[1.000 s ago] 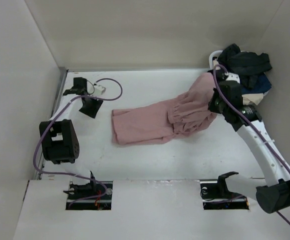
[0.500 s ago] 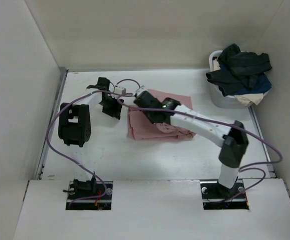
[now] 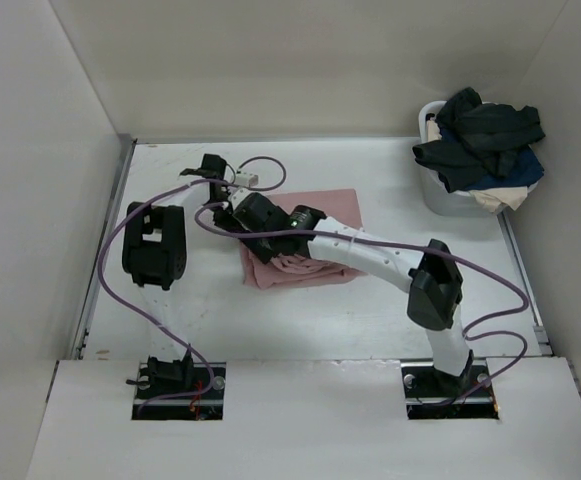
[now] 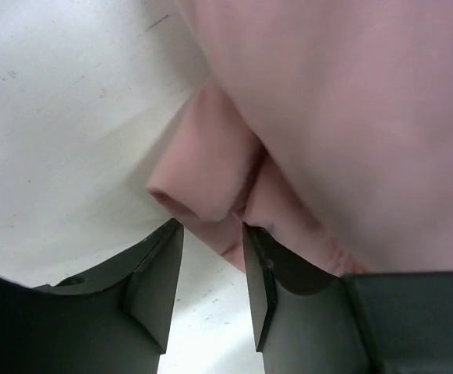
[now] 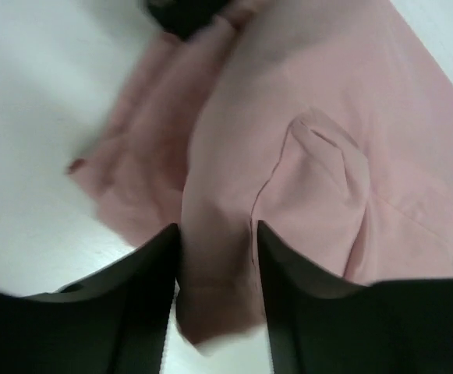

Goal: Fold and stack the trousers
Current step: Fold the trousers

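White table (image 3: pixel 300 330): pink trousers (image 3: pixel 338 207) folded, mid-table.

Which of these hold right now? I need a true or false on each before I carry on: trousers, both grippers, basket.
1. The trousers lie folded in a compact pile. True.
2. The right gripper is clamped shut on a dark garment. False: its jaws stand apart, with only pink cloth of the trousers between and under them.
3. The basket holds dark clothes heaped above its rim. True.
4. The left gripper is over at the basket. False: it is at the left edge of the trousers, its jaws apart and a rolled fold of pink cloth at its fingertips.
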Controlling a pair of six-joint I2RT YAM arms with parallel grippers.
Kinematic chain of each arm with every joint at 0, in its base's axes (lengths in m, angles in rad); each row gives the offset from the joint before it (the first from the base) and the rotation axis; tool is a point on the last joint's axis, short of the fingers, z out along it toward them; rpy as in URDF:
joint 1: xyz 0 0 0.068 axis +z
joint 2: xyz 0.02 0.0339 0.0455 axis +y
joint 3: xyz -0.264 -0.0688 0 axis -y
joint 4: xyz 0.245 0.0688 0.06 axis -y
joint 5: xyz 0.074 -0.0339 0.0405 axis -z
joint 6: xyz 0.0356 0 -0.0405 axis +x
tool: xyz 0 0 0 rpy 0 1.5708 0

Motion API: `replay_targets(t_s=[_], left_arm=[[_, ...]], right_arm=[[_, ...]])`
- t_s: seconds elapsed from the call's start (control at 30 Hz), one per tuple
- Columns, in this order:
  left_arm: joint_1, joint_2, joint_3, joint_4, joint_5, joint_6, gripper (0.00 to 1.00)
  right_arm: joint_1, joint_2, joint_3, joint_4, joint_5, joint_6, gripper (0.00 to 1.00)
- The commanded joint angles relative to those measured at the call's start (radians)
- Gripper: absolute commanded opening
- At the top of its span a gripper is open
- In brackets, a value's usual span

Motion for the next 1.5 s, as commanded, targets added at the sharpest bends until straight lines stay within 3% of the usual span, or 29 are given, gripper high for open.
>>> replay_targets(t_s=[0.0, 0.1, 0.2, 0.37, 0.47, 0.57, 0.67, 0.8, 1.0, 1.23, 1.47], left_arm=[[0.025, 0.027, 0.034, 0.011, 0.014, -0.012, 0.35], [0.065, 0.010, 0.054, 0.001, 0.005, -0.015, 0.38], [0.111, -0.054, 0.075, -0.009, -0.015, -0.017, 0.43], [0.142, -0.249, 0.153, -0.048, -0.062, -0.005, 0.49], [0.101, -0.349, 0.204, -0.086, -0.053, -0.002, 0.50], [-0.033, -0.413, 0.140, -0.135, 0.016, 0.034, 0.51], [-0.180, -0.458, -0.047, -0.131, 0.034, 0.086, 0.51], [-0.269, -0.463, -0.268, -0.025, -0.012, 0.089, 0.50], [-0.269, -0.443, -0.428, 0.103, -0.101, 0.069, 0.49], [-0.286, -0.430, -0.494, 0.167, -0.193, 0.127, 0.48], [-0.242, -0.446, -0.531, 0.268, -0.306, 0.261, 0.49]], right_arm=[[0.034, -0.103, -0.009, 0.173, -0.196, 0.002, 0.57], [0.038, -0.212, -0.084, 0.308, -0.313, 0.016, 0.63], [0.013, -0.368, -0.240, 0.460, -0.326, 0.103, 0.58], [-0.246, -0.605, -0.588, 0.488, -0.151, 0.338, 0.14], [-0.379, -0.620, -0.719, 0.485, -0.142, 0.372, 0.06], [-0.444, -0.591, -0.810, 0.569, -0.174, 0.378, 0.05], [-0.484, -0.555, -0.876, 0.602, -0.208, 0.439, 0.04], [-0.492, -0.538, -0.992, 0.632, -0.261, 0.543, 0.03], [-0.498, -0.521, -1.158, 0.708, -0.301, 0.723, 0.01], [-0.495, -0.518, -1.223, 0.735, -0.301, 0.800, 0.01], [-0.487, -0.623, -1.291, 0.695, -0.324, 0.839, 0.01]])
